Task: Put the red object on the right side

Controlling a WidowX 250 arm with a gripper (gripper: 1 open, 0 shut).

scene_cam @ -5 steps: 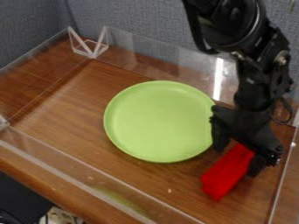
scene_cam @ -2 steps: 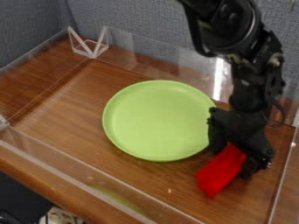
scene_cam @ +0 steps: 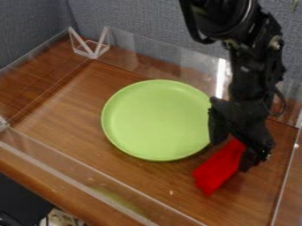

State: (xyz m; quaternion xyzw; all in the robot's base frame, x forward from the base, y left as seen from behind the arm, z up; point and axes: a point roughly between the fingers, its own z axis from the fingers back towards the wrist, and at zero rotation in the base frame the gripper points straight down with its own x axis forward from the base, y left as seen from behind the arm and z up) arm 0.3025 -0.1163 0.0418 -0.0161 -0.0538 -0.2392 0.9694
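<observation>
Red block: held in the gripper, on the right side of the view, toward the near edge
Red block's visible part: the lower end (scene_cam: 214,173), bright red; the upper end is hidden under the gripper
Red block's slant: lengthwise, from the lower left up toward the right, beneath the gripper
Gripper: black, pointing down over the upper end of the red block (scene_cam: 215,170)
Gripper (scene_cam: 239,148) jaws: closed on the red block, one toward the plate and the other toward the right edge of the bench
Contact: the jaws hold the red block between them
Arm (scene_cam: 236,35): black, coming in from the top right of the view, bending down to the gripper
Plate (scene_cam: 156,120): round, lime green, lying flat near the middle of the bench, left of the gripper
Plate and red block: the block is below and to the right of the plate, just beside its lower right rim
Bench: brown wood grain, with a clear border (scene_cam: 88,184) running along the near side
White frame (scene_cam: 88,41): small and angular, at the far left corner of the bench
Backdrop (scene_cam: 130,22): grey, textured, behind the bench
Light: a bright vertical glare on the clear panel (scene_cam: 222,78) behind the arm
</observation>
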